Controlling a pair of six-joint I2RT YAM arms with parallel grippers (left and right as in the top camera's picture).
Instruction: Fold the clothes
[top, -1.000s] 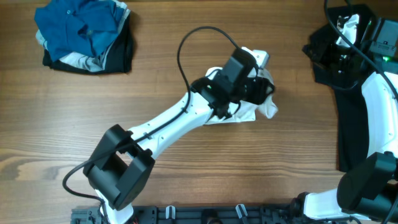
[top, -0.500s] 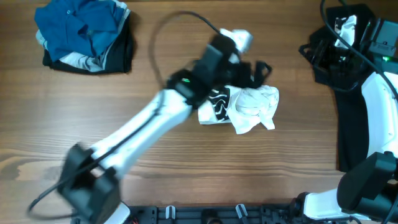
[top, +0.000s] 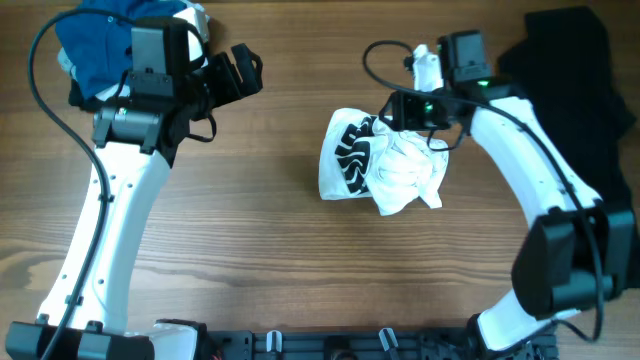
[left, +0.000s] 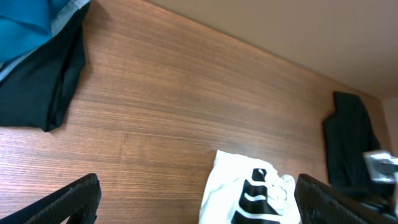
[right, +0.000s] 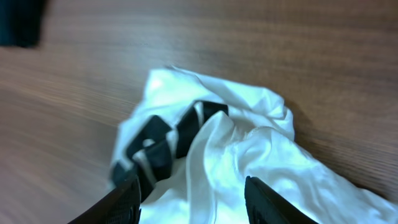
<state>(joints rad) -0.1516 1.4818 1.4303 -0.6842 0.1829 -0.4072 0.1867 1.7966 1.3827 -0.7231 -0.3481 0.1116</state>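
A crumpled white garment with a black print (top: 385, 170) lies at the table's middle; it also shows in the left wrist view (left: 245, 190) and the right wrist view (right: 249, 155). My right gripper (top: 393, 115) is open just above the garment's upper right part, its fingers (right: 199, 202) on either side of white cloth. My left gripper (top: 233, 78) is open and empty, high at the far left, well away from the garment; its fingers (left: 205, 202) frame bare table and the garment beyond.
A pile of blue and black clothes (top: 95, 55) sits at the back left corner, right by my left arm, and shows in the left wrist view (left: 37, 74). A black garment (top: 570, 90) lies at the back right. The table is brown wood (top: 250, 240).
My left arm let go of the white garment and swung away to the far left. My right arm came from the back right corner to over the garment.
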